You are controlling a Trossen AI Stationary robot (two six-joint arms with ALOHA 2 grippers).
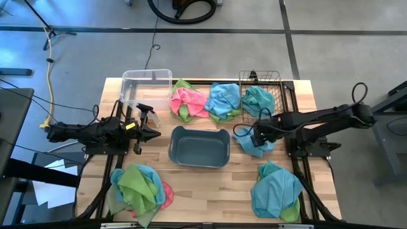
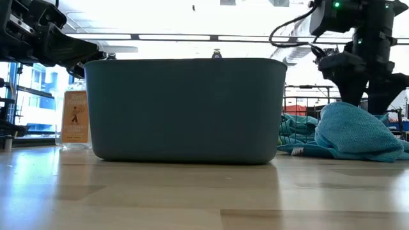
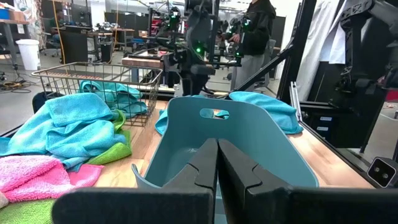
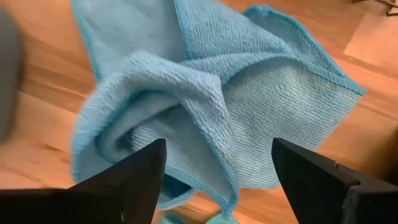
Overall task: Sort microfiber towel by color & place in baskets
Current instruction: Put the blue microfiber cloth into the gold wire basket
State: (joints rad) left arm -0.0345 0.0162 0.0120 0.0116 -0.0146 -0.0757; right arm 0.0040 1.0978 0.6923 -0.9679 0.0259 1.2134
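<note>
Ribbed, crumpled blue towel [image 4: 205,106], probably microfiber

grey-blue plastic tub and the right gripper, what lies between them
Only bare wooden table and the edge of the crumpled blue microfiber towel that the open right gripper hangs over; the high view shows it beside the grey-blue plastic tub.

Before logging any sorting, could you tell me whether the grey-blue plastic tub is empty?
Empty: the grey-blue plastic tub shows only bare floor from above.
</note>
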